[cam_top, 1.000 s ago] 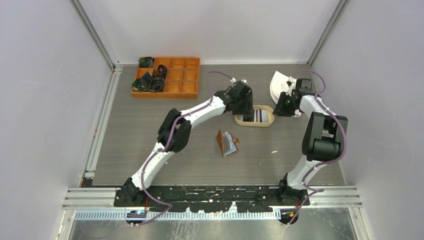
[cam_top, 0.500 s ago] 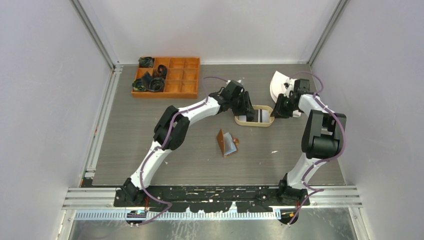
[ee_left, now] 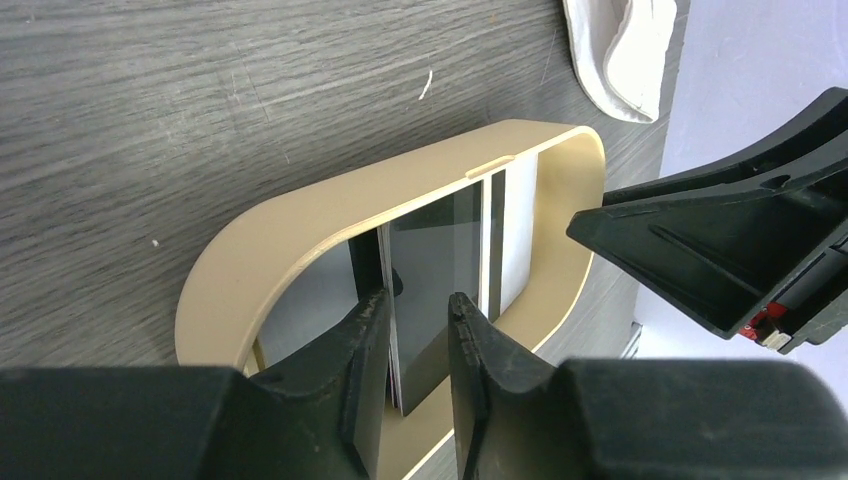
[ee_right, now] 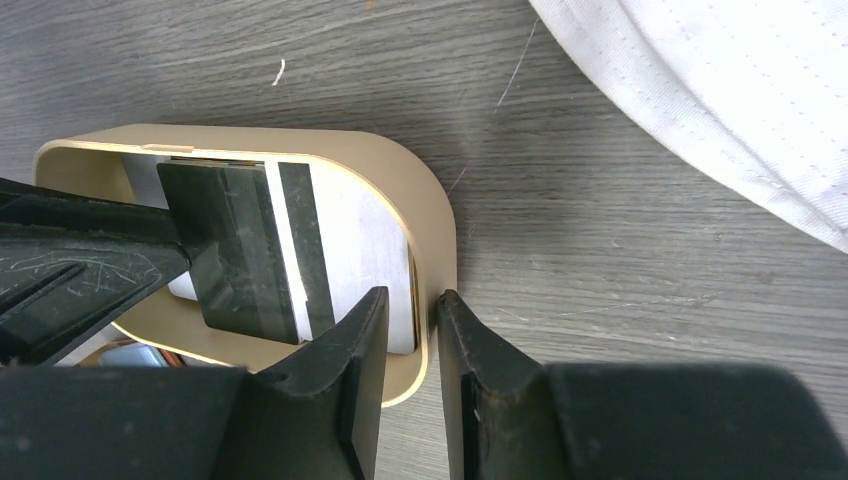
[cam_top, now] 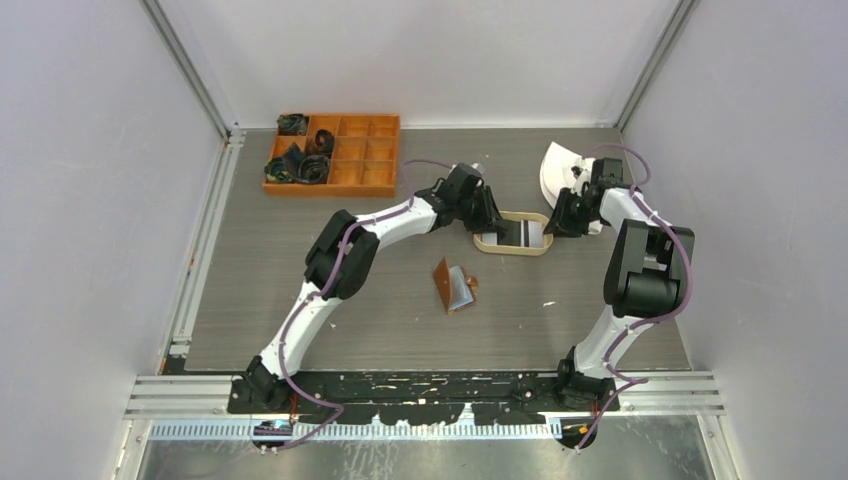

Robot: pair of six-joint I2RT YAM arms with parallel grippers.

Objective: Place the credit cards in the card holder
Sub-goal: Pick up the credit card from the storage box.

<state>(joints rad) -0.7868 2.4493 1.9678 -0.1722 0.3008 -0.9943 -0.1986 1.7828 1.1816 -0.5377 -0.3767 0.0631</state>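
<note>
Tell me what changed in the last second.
The left tool stayed at the left end of the tray and narrowed its jaws around a tilted dark card; whether it grips yet is unclear. The right tool kept hold of the tray's right rim. The tray shifted slightly right and the card holder stayed put.

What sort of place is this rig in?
Looks like a lab robot workcell: plain white panel walls on aluminium framing, two arms bolted to a rail, staged props like the orange compartment box.
</note>
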